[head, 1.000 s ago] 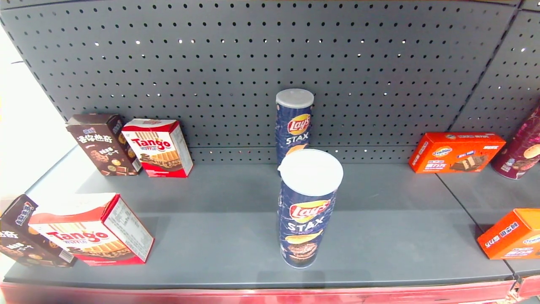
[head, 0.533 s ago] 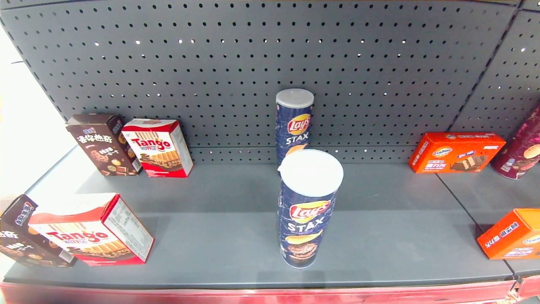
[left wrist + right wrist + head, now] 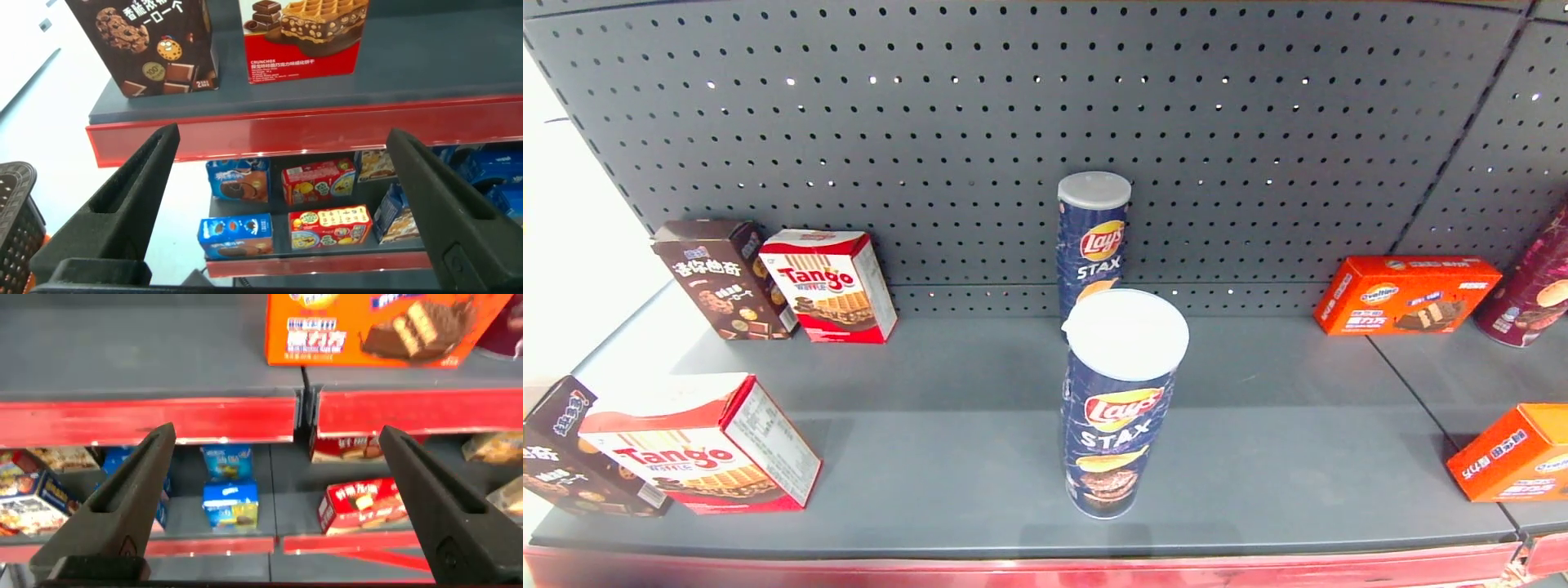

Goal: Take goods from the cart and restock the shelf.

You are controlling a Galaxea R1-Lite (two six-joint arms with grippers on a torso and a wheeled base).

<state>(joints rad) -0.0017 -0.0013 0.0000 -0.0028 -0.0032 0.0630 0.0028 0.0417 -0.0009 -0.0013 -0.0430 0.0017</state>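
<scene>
Black left gripper [image 3: 280, 131] and right gripper [image 3: 276, 429] gape, facing shelf [image 3: 490, 118].

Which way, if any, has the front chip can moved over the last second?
No. The front chip can stands in the same spot as before, directly in front of the back can and just as near the shelf's red edge.

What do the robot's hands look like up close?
They match. The left hand has two black fingers: long, flat wedges, wide at the base and narrowing toward the tips, with a dull finish and a small round dimple near the base. The right hand has the same two black wedge-shaped fingers.
</scene>
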